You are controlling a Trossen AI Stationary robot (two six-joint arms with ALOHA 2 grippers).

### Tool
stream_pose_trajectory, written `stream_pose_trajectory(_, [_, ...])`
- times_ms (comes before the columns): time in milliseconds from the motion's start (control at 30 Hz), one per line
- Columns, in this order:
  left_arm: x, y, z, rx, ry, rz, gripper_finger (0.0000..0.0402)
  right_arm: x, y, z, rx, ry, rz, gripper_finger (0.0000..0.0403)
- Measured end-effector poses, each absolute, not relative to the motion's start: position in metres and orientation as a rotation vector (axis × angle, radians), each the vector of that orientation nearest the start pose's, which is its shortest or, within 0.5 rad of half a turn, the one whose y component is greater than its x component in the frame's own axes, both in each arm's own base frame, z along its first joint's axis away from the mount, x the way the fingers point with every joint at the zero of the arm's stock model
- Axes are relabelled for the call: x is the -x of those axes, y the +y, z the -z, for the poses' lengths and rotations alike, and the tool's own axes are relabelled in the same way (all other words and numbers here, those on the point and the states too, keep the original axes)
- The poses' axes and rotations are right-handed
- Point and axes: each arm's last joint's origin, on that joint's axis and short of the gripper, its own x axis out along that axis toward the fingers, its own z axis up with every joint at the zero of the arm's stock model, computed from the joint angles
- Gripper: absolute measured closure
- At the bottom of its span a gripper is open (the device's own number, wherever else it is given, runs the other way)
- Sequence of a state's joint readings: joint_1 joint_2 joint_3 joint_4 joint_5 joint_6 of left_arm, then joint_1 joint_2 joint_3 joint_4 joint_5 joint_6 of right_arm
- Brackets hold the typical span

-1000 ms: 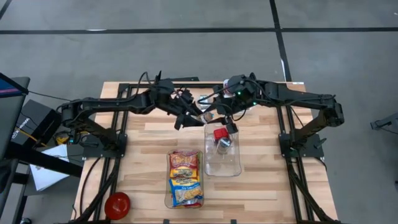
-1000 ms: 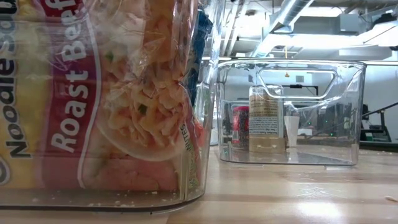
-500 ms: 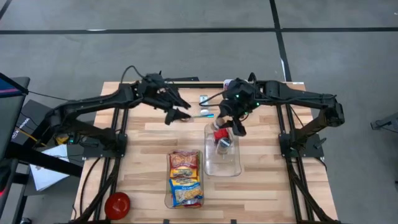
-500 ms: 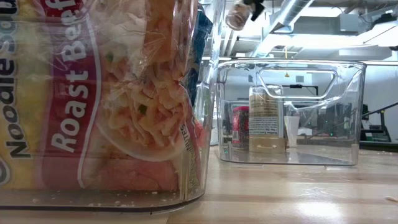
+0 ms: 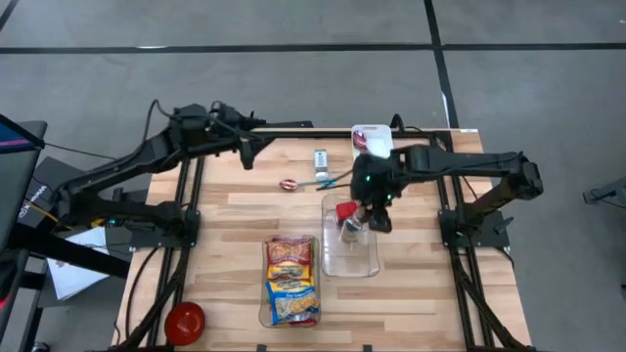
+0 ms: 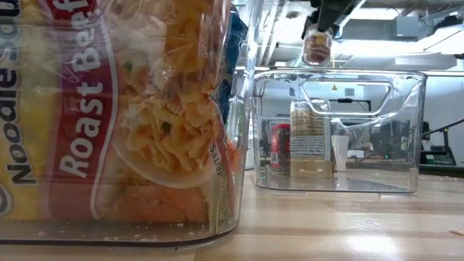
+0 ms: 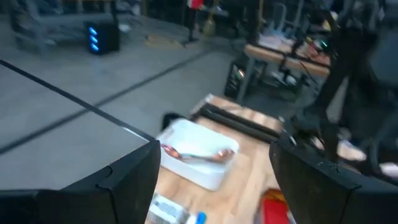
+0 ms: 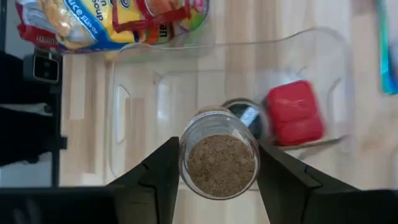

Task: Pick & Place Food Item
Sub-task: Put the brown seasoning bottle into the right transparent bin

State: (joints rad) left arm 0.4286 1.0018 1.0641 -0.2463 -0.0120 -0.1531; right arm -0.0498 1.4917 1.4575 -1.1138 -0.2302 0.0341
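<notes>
I hold the spice jar (image 8: 219,163) in my right tool (image 8: 217,165) above the clear bin (image 8: 130,99), lined up for dropping; left tool (image 7: 211,186) spread wide, empty.

"Roast Beef", "Noodle" on noodle packet (image 6: 109,116)

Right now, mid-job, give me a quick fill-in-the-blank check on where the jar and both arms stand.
1. The right gripper holds a spice jar above the clear ____.
2. The item already inside beside the silver-capped jar is coloured ____.
3. The noodle packets sit in the ____ bin.
Missing words: bin; red; other
</notes>
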Motion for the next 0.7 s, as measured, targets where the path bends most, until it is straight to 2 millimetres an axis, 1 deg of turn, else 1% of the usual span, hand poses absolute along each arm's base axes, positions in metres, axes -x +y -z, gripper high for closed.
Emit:
stream_pose_trajectory(100, [-0.186, 0.087, -0.389, 0.18, 0.119, -0.488, 0.0105, -0.287, 0.005, -0.319, -0.249, 1.163, -0.117, 0.0235])
stream_pose_trajectory(233, [-0.181, 0.084, -0.392, 0.175, 0.097, -0.495, 0.0105, -0.289, 0.018, -0.319, -0.304, 1.15, -0.05, 0.0235])
stream_pose_trajectory(400, [-0.181, 0.085, -0.392, 0.176, 0.101, -0.499, 0.0105, -0.288, 0.041, -0.319, -0.366, 1.141, 0.028, 0.0235])
stream_pose_trajectory(600, [-0.184, 0.086, -0.39, 0.177, 0.108, -0.499, 0.0105, -0.284, 0.069, -0.312, -0.471, 1.132, 0.141, 0.0235])
stream_pose_trajectory(700, [-0.184, 0.086, -0.39, 0.185, 0.106, -0.499, 0.0105, -0.282, 0.078, -0.308, -0.51, 1.125, 0.197, 0.0235])
